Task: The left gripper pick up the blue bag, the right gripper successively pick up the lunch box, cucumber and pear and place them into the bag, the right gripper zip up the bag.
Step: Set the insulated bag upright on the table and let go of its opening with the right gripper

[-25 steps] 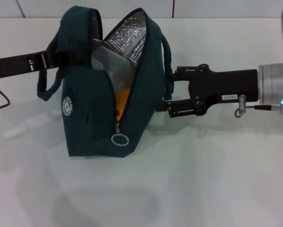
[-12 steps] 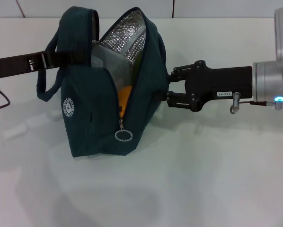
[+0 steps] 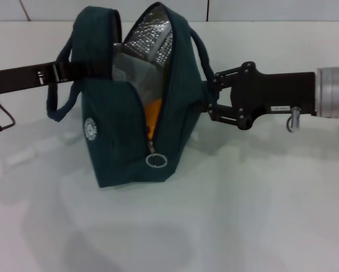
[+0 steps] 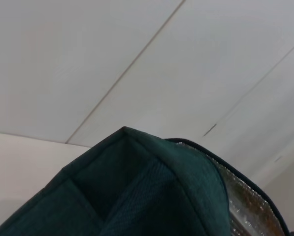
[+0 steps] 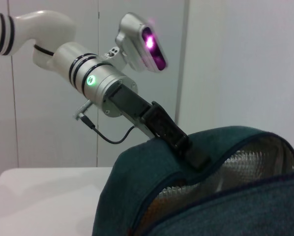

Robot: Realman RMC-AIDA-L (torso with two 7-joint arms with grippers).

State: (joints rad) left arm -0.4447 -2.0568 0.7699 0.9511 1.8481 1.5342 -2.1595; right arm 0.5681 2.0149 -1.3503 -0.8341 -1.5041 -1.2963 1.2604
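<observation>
The blue bag [image 3: 115, 130] stands upright on the white table, its top gaping and the foil lining showing. My left gripper [image 3: 73, 69] reaches in from the left and is shut on the bag's left rim; the right wrist view shows the left gripper [image 5: 189, 153] clamped over the bag [image 5: 152, 187]. Inside, the orange pear [image 3: 153, 111] shows through the slit, and the clear lunch box [image 3: 128, 71] above it. The cucumber is hidden. My right gripper [image 3: 210, 101] presses against the bag's right side by its handle. The ring zip pull [image 3: 156, 161] hangs low on the front. Bag fabric [image 4: 137, 196] fills the lower part of the left wrist view.
The white table [image 3: 243, 215] stretches in front of and to the right of the bag. A thin black cable [image 3: 0, 120] lies at the far left edge. A white wall rises behind the table.
The bag has shifted to the right. My right gripper went in against the bag's right side, then moved right and slightly up.
</observation>
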